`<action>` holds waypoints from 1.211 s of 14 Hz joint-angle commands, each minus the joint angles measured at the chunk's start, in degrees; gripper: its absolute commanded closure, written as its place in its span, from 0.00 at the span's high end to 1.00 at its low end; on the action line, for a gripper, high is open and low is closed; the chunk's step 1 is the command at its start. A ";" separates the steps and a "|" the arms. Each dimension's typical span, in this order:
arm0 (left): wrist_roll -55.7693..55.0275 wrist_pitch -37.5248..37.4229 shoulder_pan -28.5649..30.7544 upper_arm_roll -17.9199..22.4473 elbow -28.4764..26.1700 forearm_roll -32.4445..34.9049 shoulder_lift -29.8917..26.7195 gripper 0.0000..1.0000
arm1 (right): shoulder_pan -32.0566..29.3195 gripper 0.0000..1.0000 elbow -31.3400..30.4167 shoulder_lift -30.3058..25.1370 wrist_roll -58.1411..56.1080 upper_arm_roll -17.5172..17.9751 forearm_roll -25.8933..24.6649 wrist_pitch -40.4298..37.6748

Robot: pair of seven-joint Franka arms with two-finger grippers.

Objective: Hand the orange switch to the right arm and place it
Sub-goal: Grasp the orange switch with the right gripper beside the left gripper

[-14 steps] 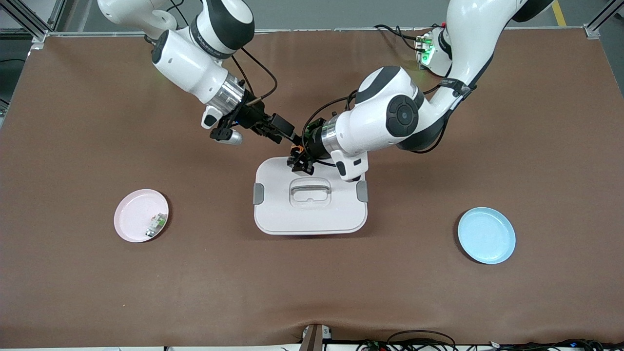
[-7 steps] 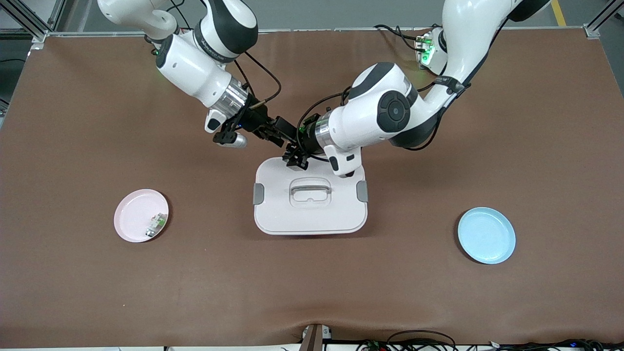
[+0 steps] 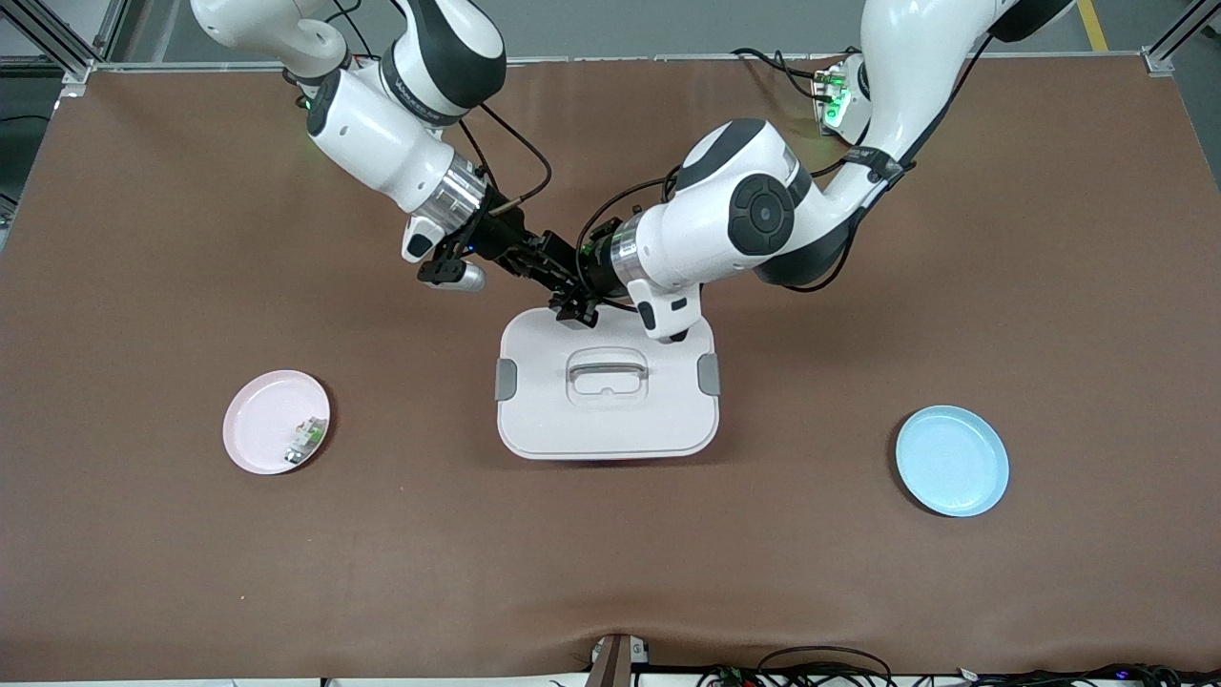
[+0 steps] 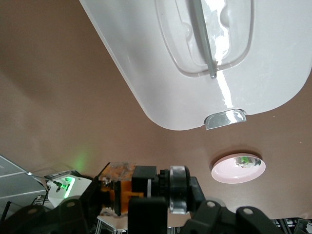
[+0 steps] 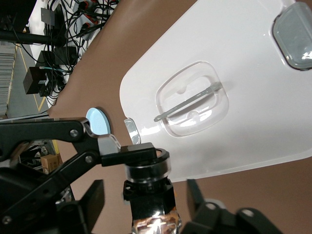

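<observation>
The orange switch (image 4: 119,191) is a stubby black part with an orange body and a silver ring. My left gripper (image 4: 147,202) is shut on it, holding it in the air over the edge of the white box (image 3: 607,410) that lies farther from the front camera. My right gripper (image 5: 145,189) meets it there. Its two fingers (image 5: 92,200) stand on either side of the switch (image 5: 146,168), with a small gap on each side. In the front view the two grippers, right (image 3: 556,275) and left (image 3: 575,305), touch tip to tip and hide the switch.
The white box has a lid with a handle (image 3: 608,370) and grey clips. A pink plate (image 3: 259,412) holding a small white-and-green part (image 3: 303,441) lies toward the right arm's end. A blue plate (image 3: 951,460) lies toward the left arm's end.
My left gripper has carried the switch a little toward the right arm. My right gripper has come forward to meet it, and its fingers have narrowed round the switch.
</observation>
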 commanded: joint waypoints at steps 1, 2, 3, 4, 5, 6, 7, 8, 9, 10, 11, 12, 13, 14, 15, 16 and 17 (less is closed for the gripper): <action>-1.56 -0.50 -0.69 -0.05 0.93 -0.59 0.14 0.00 | 0.33 0.37 1.12 0.72 -1.23 -0.08 1.46 0.12; -1.56 -0.50 -0.69 -0.05 0.93 -0.59 0.14 0.00 | 0.42 0.25 1.12 0.72 -1.23 -0.08 1.46 0.20; -1.65 -0.50 -0.77 -0.05 0.93 -0.51 0.23 0.00 | 0.51 0.15 1.21 0.63 -1.23 -0.08 1.46 0.20; -1.74 -0.50 -0.77 -0.05 0.93 -0.42 0.23 0.00 | 0.42 0.08 1.21 0.63 -1.31 -0.17 1.46 0.12; -1.74 -0.50 -0.77 0.03 0.93 -0.50 0.23 0.00 | 0.42 0.02 1.21 0.63 -1.31 -0.08 1.46 0.20; -1.74 -0.50 -0.77 -0.05 0.93 -0.51 0.32 0.00 | 0.42 0.00 1.21 0.63 -1.31 -0.08 1.46 0.20; -1.74 -0.50 -0.77 -0.05 0.93 -0.68 0.32 0.00 | 0.42 0.00 1.21 0.63 -1.31 -0.17 1.46 0.12; -1.74 -0.50 -0.77 -0.05 0.93 -0.68 0.32 0.02 | 0.42 0.00 1.21 0.54 -1.31 -0.08 1.46 0.20; -1.74 -0.50 -0.77 -0.05 0.93 -0.77 0.32 0.10 | 0.42 0.00 1.21 0.54 -1.31 -0.08 1.46 0.12; -1.74 -0.50 -0.77 -0.05 0.93 -0.77 0.23 0.29 | 0.42 0.00 1.21 0.54 -1.31 -0.08 1.46 0.11; -1.74 -0.50 -0.77 -0.05 0.93 -0.68 0.23 0.45 | 0.33 0.00 1.30 0.46 -1.31 -0.17 1.46 0.11; -1.74 -0.50 -0.77 0.03 0.93 -0.42 0.23 0.62 | 0.16 0.00 1.47 0.37 -1.40 -0.17 1.46 -0.49; -1.74 -0.50 -0.77 0.03 0.93 -0.16 0.23 0.97 | 0.16 0.00 1.56 0.37 -1.32 -0.17 1.46 -0.50; -1.74 -0.50 -0.86 0.03 0.93 -0.15 0.06 1.00 | 0.16 0.00 1.65 0.28 -1.31 -0.17 1.46 -0.59; -1.74 -0.50 -0.86 0.03 0.93 -0.15 -0.12 1.00 | 0.16 0.00 1.65 0.28 -1.23 -0.17 1.46 -0.68; -1.74 -0.50 -0.77 0.03 0.93 -0.15 -0.12 1.00 | 0.07 0.00 1.65 0.19 -1.23 -0.25 1.46 -1.02; -1.65 -0.50 -0.77 0.03 0.93 -0.07 -0.21 1.00 | 0.07 0.00 1.65 0.11 -1.23 -0.34 1.46 -1.72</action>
